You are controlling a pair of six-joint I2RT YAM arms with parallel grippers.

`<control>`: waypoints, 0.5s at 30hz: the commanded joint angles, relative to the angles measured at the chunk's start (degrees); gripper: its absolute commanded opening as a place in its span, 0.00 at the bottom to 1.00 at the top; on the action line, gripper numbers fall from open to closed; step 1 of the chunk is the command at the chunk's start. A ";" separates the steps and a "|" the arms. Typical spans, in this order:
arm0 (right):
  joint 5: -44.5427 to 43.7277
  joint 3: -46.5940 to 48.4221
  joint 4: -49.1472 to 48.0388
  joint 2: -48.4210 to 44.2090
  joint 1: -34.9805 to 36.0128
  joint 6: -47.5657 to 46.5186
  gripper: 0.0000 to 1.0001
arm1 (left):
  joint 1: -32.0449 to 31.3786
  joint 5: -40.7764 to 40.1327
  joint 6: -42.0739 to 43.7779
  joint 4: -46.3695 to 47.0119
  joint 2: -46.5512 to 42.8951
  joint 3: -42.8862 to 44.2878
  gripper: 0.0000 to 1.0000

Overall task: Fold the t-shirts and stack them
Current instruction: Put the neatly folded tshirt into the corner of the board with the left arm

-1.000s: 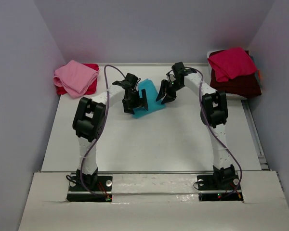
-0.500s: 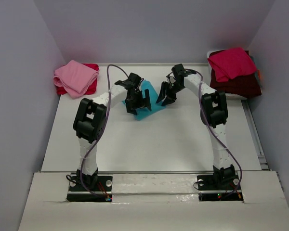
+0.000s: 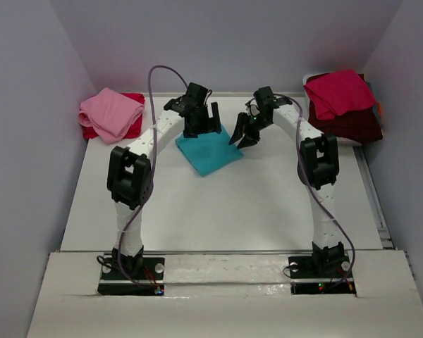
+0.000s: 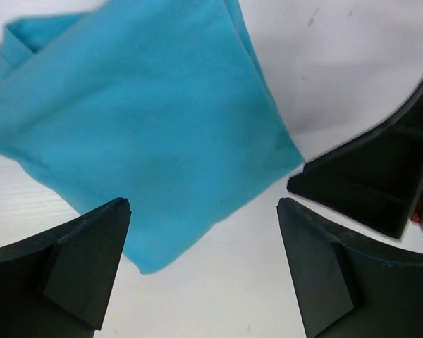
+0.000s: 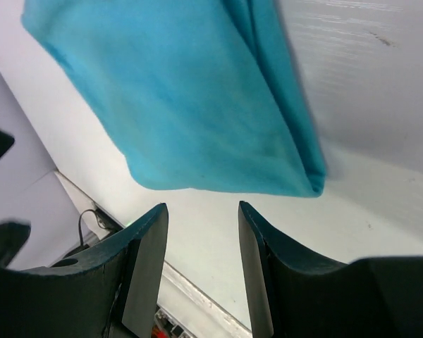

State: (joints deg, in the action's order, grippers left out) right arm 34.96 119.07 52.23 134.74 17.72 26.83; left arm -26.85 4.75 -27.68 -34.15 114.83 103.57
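Stacks topped by pink t-shirt (image 3: 111,113) and crimson t-shirt (image 3: 338,91) flank turquoise t-shirt (image 3: 208,150).

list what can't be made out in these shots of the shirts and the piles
Top view: the turquoise t-shirt has its far corner hidden under the left gripper.
Top view: the red t-shirt is mostly covered by the pink t-shirt.
Top view: the dark maroon t-shirt has its folds hidden under the crimson t-shirt; the small bits at that pile's right edge are too tiny to name.
Both wrist views: the turquoise t-shirt's upper part is cut off by the top edge.
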 commanded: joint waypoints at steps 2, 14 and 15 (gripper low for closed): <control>2.48 -1.03 -1.60 -3.87 0.48 1.91 0.50 | 1.28 -7.12 2.90 -2.85 7.24 8.30 0.99; 8.28 -8.85 -8.72 -4.04 3.20 7.18 0.49 | 3.47 -12.48 6.84 -9.00 20.35 21.50 0.99; 8.28 -9.02 -9.07 -3.87 3.20 7.36 0.49 | 3.47 -13.53 7.20 -9.00 20.52 21.67 0.99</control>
State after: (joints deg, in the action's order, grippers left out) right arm 40.16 110.98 47.42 133.53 18.57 31.88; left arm -23.79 -4.36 -23.73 -40.51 136.86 121.60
